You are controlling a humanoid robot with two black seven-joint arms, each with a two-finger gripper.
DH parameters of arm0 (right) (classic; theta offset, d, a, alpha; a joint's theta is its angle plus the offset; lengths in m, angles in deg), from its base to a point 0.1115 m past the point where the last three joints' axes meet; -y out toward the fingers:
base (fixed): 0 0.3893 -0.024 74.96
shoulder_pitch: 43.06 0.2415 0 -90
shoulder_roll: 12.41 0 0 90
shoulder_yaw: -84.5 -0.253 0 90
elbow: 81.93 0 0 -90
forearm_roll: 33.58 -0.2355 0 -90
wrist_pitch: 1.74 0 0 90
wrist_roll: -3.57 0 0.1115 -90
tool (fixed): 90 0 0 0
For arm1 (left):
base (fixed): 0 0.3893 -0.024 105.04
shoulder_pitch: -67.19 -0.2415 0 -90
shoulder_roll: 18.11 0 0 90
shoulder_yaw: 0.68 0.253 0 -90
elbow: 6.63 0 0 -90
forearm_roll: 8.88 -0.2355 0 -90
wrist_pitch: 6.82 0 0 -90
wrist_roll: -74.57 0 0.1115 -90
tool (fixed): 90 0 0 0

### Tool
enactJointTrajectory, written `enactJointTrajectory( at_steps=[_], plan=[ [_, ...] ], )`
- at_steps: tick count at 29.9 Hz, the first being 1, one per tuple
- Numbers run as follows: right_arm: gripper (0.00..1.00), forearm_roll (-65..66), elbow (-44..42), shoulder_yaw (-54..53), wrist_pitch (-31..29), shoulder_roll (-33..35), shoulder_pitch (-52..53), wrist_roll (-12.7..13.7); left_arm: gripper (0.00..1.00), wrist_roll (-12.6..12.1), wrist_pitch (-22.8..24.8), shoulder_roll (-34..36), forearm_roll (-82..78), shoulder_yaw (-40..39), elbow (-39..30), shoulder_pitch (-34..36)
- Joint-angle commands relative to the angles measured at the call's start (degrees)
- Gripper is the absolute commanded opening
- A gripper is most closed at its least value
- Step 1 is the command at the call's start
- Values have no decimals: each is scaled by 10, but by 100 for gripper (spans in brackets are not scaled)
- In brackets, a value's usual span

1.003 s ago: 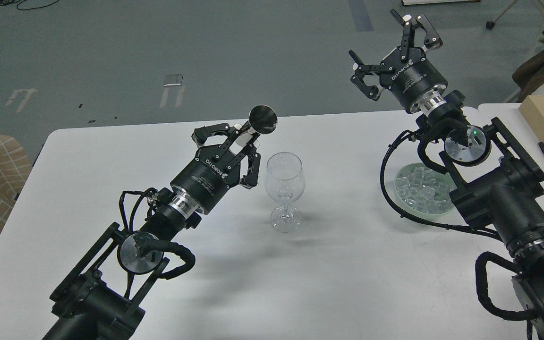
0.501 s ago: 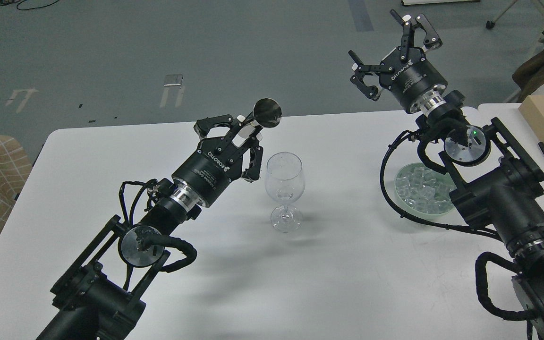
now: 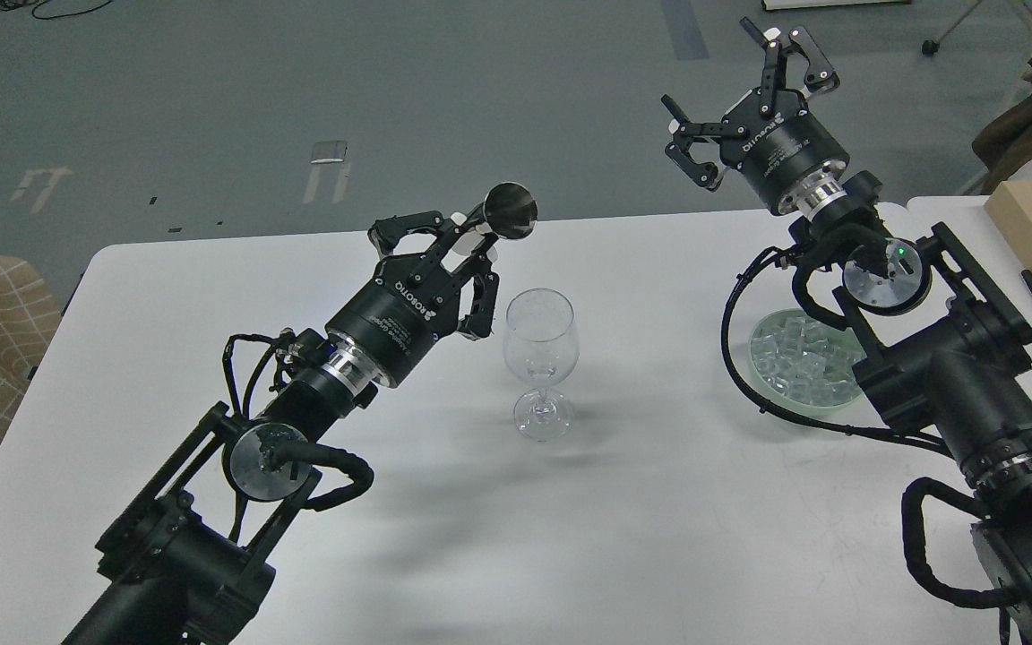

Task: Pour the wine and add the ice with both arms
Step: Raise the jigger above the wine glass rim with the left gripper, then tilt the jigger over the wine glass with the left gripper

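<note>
The left gripper (image 3: 467,246) has its fingers closed around a small metal cup (image 3: 509,211), held tipped just behind the wine glass (image 3: 540,358) on the worktop (image 3: 659,502). Poured off-centre, wine would miss the rim. The right gripper (image 3: 749,98) hangs spread open above the ice (image 3: 803,363), right of the glass.

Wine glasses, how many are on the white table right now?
1. The wine glass stands upright mid-table, between the left gripper and the dish of ice.
</note>
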Motion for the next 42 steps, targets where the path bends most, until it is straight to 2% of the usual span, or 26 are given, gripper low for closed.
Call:
enactJointTrajectory(
  at_steps=[1,42],
  plan=[
    [100,0,0,0,0,0,0,0,1,0,0,0,-2,1,0,1],
    [100,0,0,-1,0,0,3,0,1,-7,2,14,-71,23,0,37]
  ],
)
